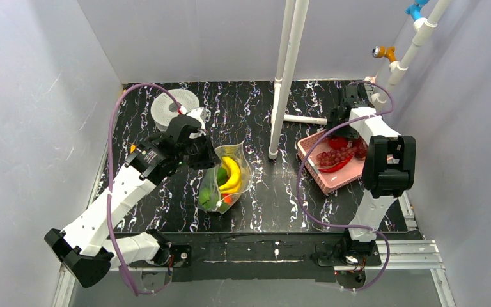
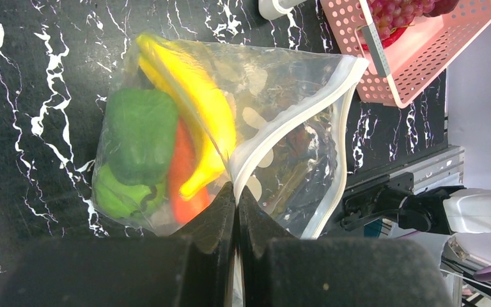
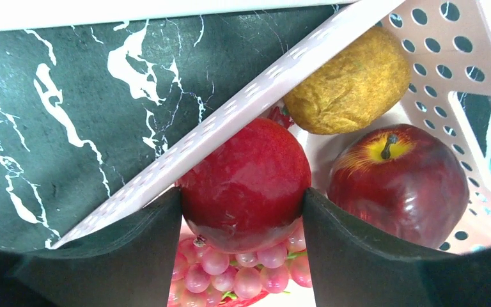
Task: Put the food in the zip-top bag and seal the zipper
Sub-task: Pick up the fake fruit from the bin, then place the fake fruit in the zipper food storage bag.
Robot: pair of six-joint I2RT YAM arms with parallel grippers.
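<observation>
The clear zip-top bag (image 1: 225, 179) lies at table centre and holds a yellow banana (image 2: 192, 105), a green pepper (image 2: 140, 131), an orange-red piece (image 2: 182, 176) and a light green piece (image 2: 116, 192). Its mouth gapes open, and the whitish zipper strip (image 2: 294, 112) runs along it. My left gripper (image 2: 236, 192) is shut on the bag's mouth edge; it also shows in the top view (image 1: 203, 153). My right gripper (image 3: 243, 198) is in the pink basket (image 1: 332, 176), with both fingers pressed on a round red fruit (image 3: 246, 179) above pink grapes (image 3: 243, 268).
In the basket, a red apple (image 3: 399, 182) and a brown-yellow fruit (image 3: 348, 80) lie beside the held fruit. A white pole (image 1: 284, 77) stands between bag and basket. A grey-white spool (image 1: 174, 107) sits at the back left. Walls enclose the table.
</observation>
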